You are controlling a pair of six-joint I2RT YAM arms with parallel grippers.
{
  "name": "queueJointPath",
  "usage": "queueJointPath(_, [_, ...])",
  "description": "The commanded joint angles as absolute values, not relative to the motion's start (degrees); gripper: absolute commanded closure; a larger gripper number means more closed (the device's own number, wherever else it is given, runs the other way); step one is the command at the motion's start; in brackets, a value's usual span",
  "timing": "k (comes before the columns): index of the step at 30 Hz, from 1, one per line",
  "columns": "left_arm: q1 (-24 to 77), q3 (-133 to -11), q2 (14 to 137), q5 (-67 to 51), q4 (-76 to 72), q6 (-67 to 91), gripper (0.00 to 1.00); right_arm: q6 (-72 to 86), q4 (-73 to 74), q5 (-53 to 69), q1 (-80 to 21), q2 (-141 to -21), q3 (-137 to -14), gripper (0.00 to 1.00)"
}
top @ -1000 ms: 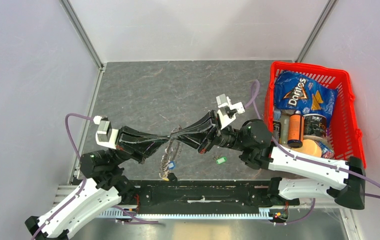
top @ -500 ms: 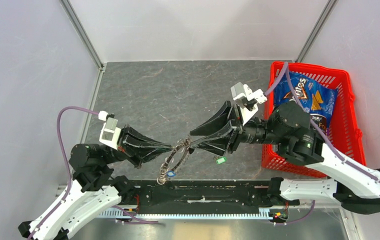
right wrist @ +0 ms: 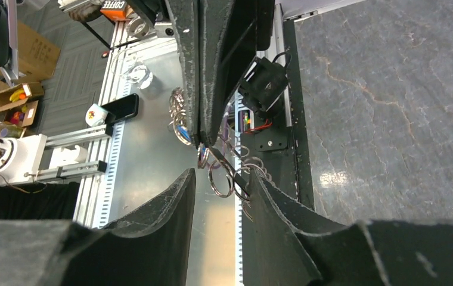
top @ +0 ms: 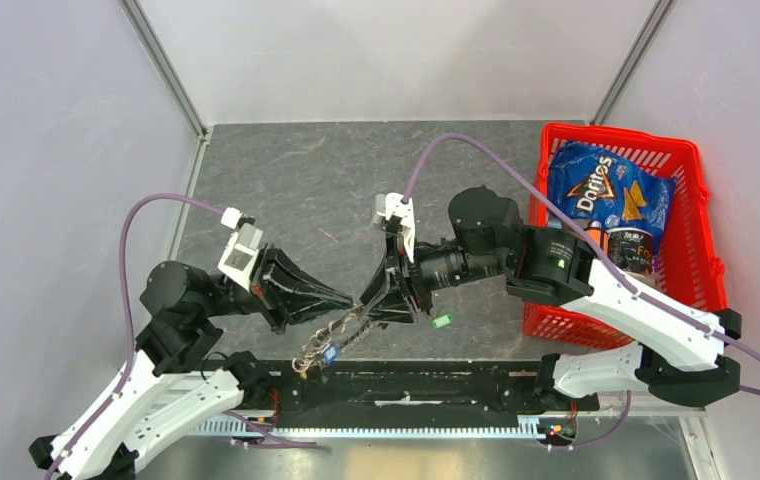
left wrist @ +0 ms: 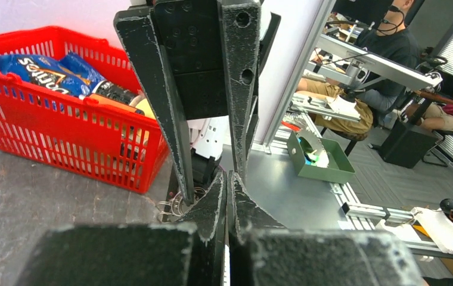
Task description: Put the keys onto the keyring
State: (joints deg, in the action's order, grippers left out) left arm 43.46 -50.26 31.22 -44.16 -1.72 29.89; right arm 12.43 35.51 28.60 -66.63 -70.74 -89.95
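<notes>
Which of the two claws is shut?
The left claw, its jaws pressed together on the keyring; the right claw stands open.

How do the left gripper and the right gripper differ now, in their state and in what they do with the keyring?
The left gripper is shut; the right gripper is open. The left gripper pinches the keyring, which hangs from its tip; the right gripper only has a ring between its spread fingers. Both have black tapered fingers, and they meet tip to tip.
</notes>
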Motion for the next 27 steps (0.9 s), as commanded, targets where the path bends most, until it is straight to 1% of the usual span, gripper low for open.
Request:
queueJointPath(1, [43.33,-53.96,32.22,-45.53,0.40,26.22,0.98,10.66,37.59,31.58,-66.70,-70.00,-93.21,0.55])
queueJointPath(7, [43.35,-54.29,32.79,-45.43,2.52,24.96,0.98,10.38,36.94,31.02,-66.71,-69.46,-93.07,0.56])
queueJointPath(13, [43.35,-54.39,33.21,-45.88,2.63,24.54,0.98,9.94,36.67,26.15,-66.70,-68.23,-93.49,0.55])
queueJointPath(27, [43.33,-54.54,33.51,-44.59,2.57,24.38,0.98,10.77,36.33,26.85,-66.69,-69.16,-94.11,0.55])
